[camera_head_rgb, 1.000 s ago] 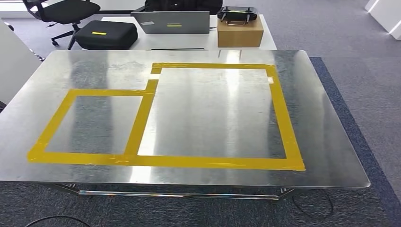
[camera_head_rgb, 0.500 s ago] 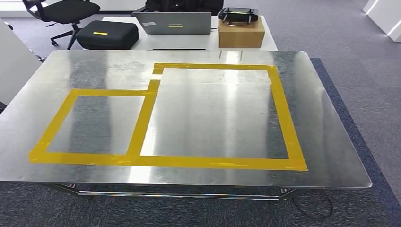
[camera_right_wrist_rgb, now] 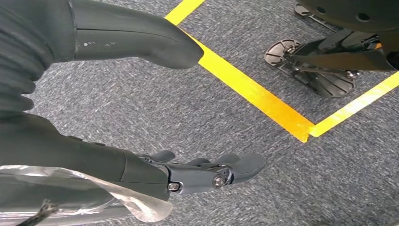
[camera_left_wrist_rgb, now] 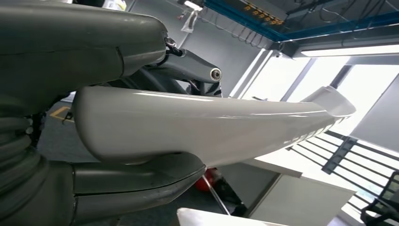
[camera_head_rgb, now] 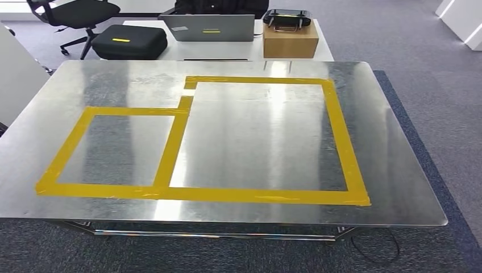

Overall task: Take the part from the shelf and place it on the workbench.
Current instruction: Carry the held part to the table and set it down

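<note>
The workbench [camera_head_rgb: 244, 142] is a shiny metal table straight ahead in the head view, marked with a small yellow tape frame [camera_head_rgb: 74, 145] and a larger one [camera_head_rgb: 341, 136]; nothing lies inside them. In the left wrist view my left hand [camera_left_wrist_rgb: 33, 136] grips a long, smooth white part [camera_left_wrist_rgb: 197, 127], with the thick thumb [camera_left_wrist_rgb: 94, 42] on one side and the fingers [camera_left_wrist_rgb: 136, 183] on the other. My right hand [camera_right_wrist_rgb: 70, 150] hangs over grey carpet with its fingers [camera_right_wrist_rgb: 211, 172] stretched out and apart from the thumb [camera_right_wrist_rgb: 136, 40], holding nothing.
Behind the workbench stands a white desk [camera_head_rgb: 324, 52] with a laptop [camera_head_rgb: 210, 27], a black case [camera_head_rgb: 129, 41] and a cardboard box [camera_head_rgb: 290, 40] topped by a controller. An office chair [camera_head_rgb: 74, 14] is at the far left. Yellow floor tape [camera_right_wrist_rgb: 254, 92] crosses the carpet.
The head view has shifted very slightly; the workbench and the things behind it stay as they were.
</note>
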